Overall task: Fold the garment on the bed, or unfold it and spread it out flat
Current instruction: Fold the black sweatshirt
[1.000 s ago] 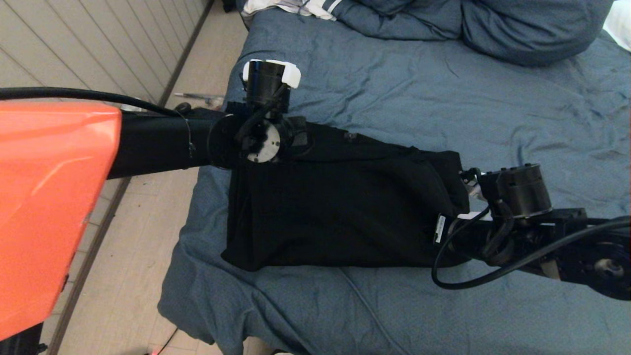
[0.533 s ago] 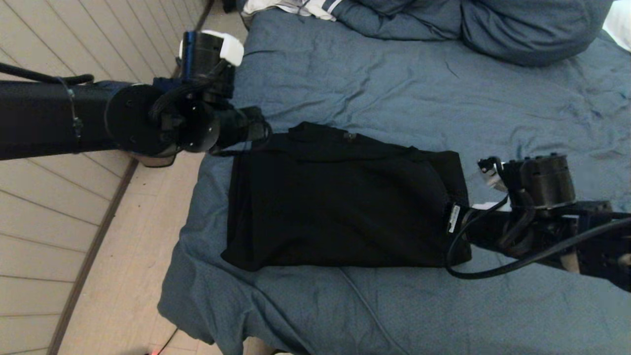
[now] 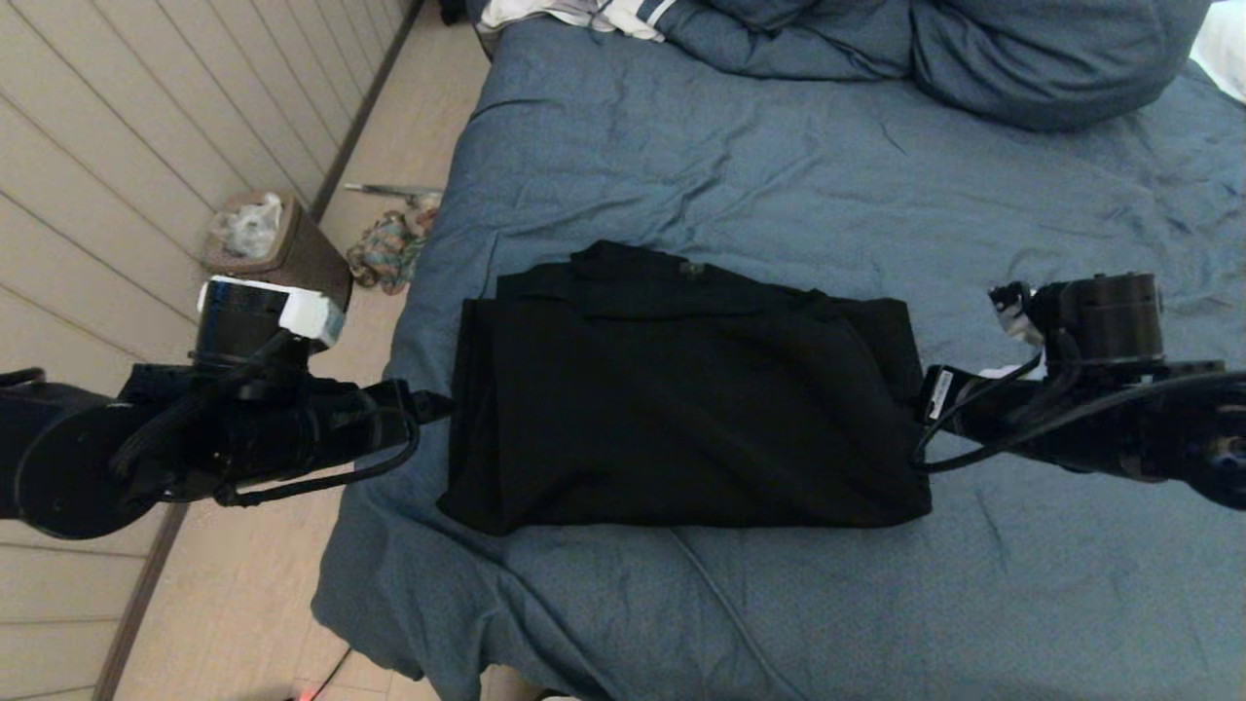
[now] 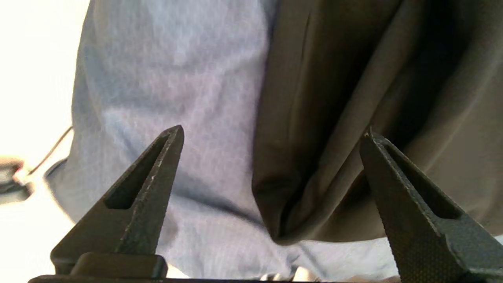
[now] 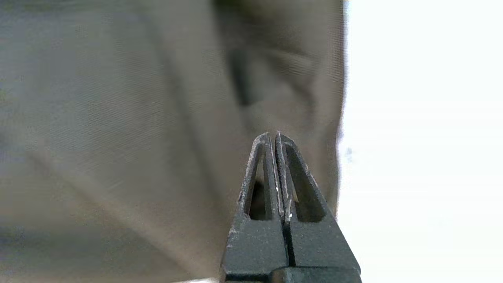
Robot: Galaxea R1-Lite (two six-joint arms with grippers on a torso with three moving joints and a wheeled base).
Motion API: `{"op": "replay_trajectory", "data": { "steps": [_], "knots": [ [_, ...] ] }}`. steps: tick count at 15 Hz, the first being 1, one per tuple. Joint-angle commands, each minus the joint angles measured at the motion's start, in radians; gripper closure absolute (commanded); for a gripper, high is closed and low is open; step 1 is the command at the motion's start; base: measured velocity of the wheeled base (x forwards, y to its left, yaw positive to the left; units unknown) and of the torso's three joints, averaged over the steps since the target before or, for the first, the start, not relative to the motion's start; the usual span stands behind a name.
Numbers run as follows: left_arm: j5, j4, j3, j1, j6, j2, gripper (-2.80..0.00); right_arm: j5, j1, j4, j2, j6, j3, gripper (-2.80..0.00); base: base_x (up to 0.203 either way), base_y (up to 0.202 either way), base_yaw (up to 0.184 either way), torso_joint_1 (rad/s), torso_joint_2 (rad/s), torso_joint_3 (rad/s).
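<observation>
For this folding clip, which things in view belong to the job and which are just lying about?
Job:
- garment, folded on the bed
- left gripper, open, at the garment's left edge
- right gripper, shut, at its right edge

Lying about:
- white striped cloth at the bed's far end
- pillows
- bin and rag on the floor

The white striped cloth [image 3: 574, 15] (at the bed's [image 3: 779, 175] far end) is cut off by the frame.

Pale panelled wall [image 3: 146, 146] — light wood floor [image 3: 263, 545], small brown bin [image 3: 282, 255].
</observation>
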Motion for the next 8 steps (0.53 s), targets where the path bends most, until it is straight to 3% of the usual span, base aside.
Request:
{"op": "replay_trajectory", "data": {
  "steps": [1, 5, 8],
  "knots": [
    [-0.009, -0.01, 0.028, 0.044, -0.003, -0.026, 0.0, 0.0, -0.018, -0.001, 0.032, 0.002, -0.009, 0.0, 0.0, 0.0, 0.0, 0.0, 0.0, 0.0],
    [-0.033, -0.01, 0.026, 0.107, -0.002, -0.056, 0.0, 0.002, -0.025, -0.001, 0.01, 0.001, -0.003, 0.0, 0.0, 0.0, 0.0, 0.0, 0.0, 0.0],
    [-0.032, -0.014, 0.031, 0.125, -0.004, -0.057, 0.0, 0.079, -0.032, 0.0, 0.007, 0.007, -0.013, 0.0, 0.0, 0.0, 0.0, 0.0, 0.0, 0.0]
  ]
}}
